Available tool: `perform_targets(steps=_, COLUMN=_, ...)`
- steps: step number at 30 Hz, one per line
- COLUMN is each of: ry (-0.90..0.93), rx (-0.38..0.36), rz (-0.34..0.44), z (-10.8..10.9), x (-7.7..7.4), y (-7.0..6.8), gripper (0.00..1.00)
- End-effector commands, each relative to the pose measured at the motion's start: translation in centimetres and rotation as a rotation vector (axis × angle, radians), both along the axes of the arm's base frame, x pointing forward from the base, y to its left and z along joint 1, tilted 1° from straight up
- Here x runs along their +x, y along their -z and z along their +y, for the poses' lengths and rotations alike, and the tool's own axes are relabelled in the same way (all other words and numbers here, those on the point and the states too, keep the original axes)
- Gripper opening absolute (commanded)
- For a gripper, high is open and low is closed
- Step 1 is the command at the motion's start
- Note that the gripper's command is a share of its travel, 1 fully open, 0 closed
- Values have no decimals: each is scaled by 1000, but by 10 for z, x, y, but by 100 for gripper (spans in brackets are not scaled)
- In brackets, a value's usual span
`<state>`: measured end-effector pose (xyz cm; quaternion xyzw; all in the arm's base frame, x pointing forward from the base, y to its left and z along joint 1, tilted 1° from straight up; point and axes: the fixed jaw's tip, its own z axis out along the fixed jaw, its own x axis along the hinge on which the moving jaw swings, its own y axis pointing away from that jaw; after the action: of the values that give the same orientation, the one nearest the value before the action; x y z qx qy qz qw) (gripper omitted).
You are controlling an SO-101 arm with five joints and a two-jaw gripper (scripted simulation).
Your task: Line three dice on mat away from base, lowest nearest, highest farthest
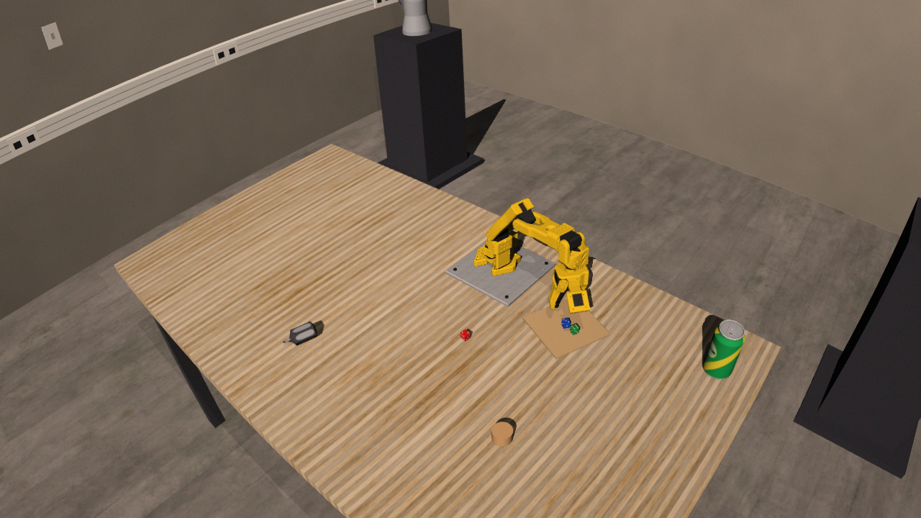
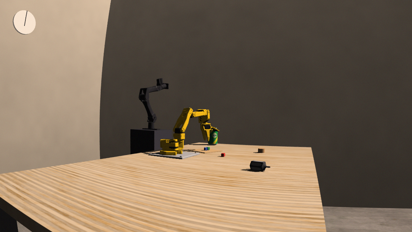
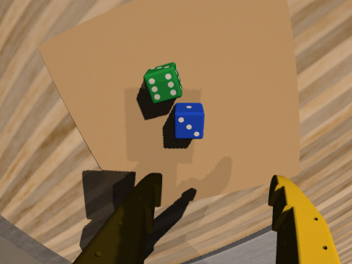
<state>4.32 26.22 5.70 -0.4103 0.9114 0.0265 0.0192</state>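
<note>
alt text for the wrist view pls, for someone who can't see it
A green die showing six and a blue die showing three sit close together on a tan mat. Below them in the picture, the yellow end effector stands open, with wood-grain tabletop around the mat.

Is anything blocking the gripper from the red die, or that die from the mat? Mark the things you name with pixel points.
Nothing visible stands between the gripper (image 1: pixel 566 309) (image 2: pixel 213 135) (image 3: pixel 215 177) and the red die (image 1: pixel 465 334) (image 2: pixel 223 154), or between that die and the mat (image 1: pixel 557 344) (image 2: pixel 216 151) (image 3: pixel 238 55)'s near edge.
</note>
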Motion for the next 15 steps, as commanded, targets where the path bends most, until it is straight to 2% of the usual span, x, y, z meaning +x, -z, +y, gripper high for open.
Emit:
perform_targets(steps=1, ry=-9, rx=91, rz=-16, z=5, x=-1, y=-23, gripper=26)
perform_targets(steps=6, ry=-9, rx=234, rz=-43, z=8, x=0, y=-58, gripper=26)
perform_targets(steps=8, ry=-9, rx=234, rz=-43, z=8, x=0, y=-58, gripper=26)
perform_targets(steps=12, ry=-9, rx=351, rz=-65, z=6, x=0, y=-87, gripper=26)
perform_targets(steps=15, ry=-9, rx=419, rz=-78, z=4, x=-1, y=-104, gripper=25)
